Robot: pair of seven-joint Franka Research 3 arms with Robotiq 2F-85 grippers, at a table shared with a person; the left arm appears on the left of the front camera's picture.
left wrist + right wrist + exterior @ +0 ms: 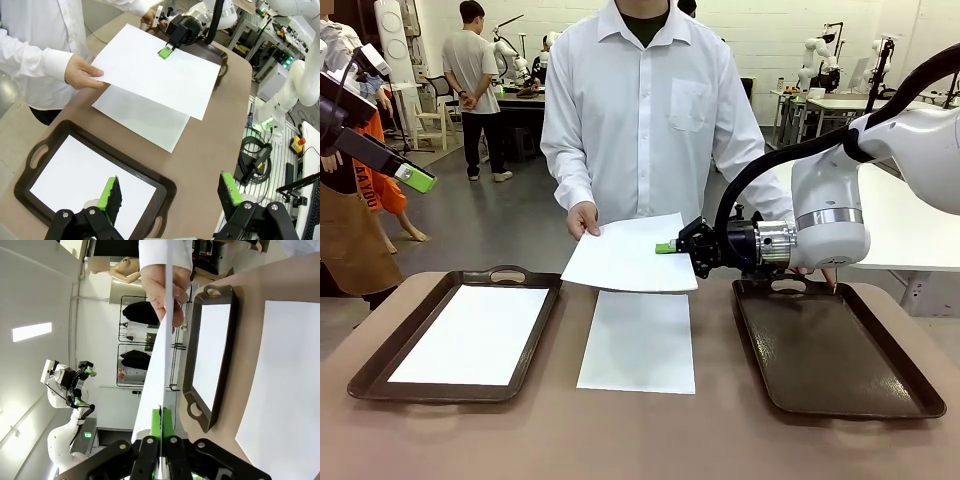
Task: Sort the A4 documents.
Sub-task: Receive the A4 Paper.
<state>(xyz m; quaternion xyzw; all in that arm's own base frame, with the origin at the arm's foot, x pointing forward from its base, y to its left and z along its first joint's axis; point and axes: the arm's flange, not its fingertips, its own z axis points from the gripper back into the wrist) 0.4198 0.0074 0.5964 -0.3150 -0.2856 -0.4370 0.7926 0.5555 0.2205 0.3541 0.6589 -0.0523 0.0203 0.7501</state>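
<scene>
Obs.: handover stage, by my reading. The held sheet hangs roughly level above the table, at centre of the front view. The person's hand pinches its 9 o'clock edge. The right claw is clenched on its 3 o'clock edge, one green pad lying on top of the paper. Support at both ends probably keeps the thin sheet from drooping during the pass.

A second sheet lies flat on the table at 6 o'clock, beneath the held one. A third sheet rests inside the left tray at 8 o'clock. The right tray at 4 o'clock has a bare bottom and sits on the right arm's side, so it is the likely destination (judgement only).

The left claw is released, jaws wide with nothing between them. It is parked high at 10 o'clock in the front view, presumably to stay out of the way.

View comparison:
- Right wrist view: the held sheet appears edge-on, a thin line running between the two pads. This confirms the grip that the front view only suggests.
- Left wrist view: looking down, it shows the held sheet's full outline and its overlap with the second sheet.
- Front view: it shows the height gap between the held sheet and the table.
</scene>
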